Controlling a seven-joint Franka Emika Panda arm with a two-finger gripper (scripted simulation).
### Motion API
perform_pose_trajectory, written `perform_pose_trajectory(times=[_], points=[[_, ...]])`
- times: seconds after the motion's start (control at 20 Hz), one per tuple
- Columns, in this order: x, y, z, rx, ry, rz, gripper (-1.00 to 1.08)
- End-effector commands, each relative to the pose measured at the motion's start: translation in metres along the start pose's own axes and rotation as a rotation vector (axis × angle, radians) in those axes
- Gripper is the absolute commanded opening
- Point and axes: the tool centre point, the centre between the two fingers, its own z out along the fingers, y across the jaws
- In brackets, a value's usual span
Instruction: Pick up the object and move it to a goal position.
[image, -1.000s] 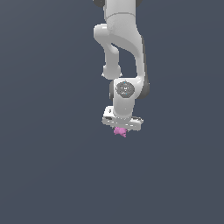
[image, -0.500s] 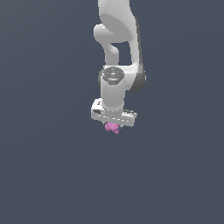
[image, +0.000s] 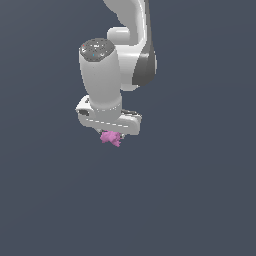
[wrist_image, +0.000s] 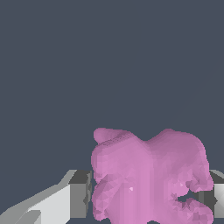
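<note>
the white arm (image: 112, 65) hung over a plain dark grey field with no edge, corner or surface line visible in either view, so nothing showed where a table lay or how high the load was above anything. below the arm's wrist sat the end effector (image: 111, 134), its fingers (wrist_image: 79, 192) drawn in against the sides of the pink object (wrist_image: 146, 177), which it held between them. the object (image: 110, 138) was just under the end effector's body, mostly tucked beneath it with only its lower lumps showing in the exterior view. no goal marker could be seen, so how far off the target was could not be told. the main risk, as a judgement, was the grip itself: the thing was lumpy with small protrusions, and the wrist view showed flat fingers meeting uneven bumps, so contact was probably on a few high spots only. a quick swing or sudden stop could let it twist or slide out. it also appeared to sit low in the fingers, so a small slip might drop it. with the target unseen, misplacement could not be ruled out either.
</note>
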Motion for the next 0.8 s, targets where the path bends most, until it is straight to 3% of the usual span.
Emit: perform_pose_trajectory(times=[0.0, 0.35, 0.75], points=[[0.009, 0.014, -0.024, 0.0, -0.001, -0.001, -1.0], [0.03, 0.041, -0.073, -0.001, -0.001, 0.0, -1.0], [0.043, 0.056, -0.099, -0.001, -0.001, 0.0, -1.0]])
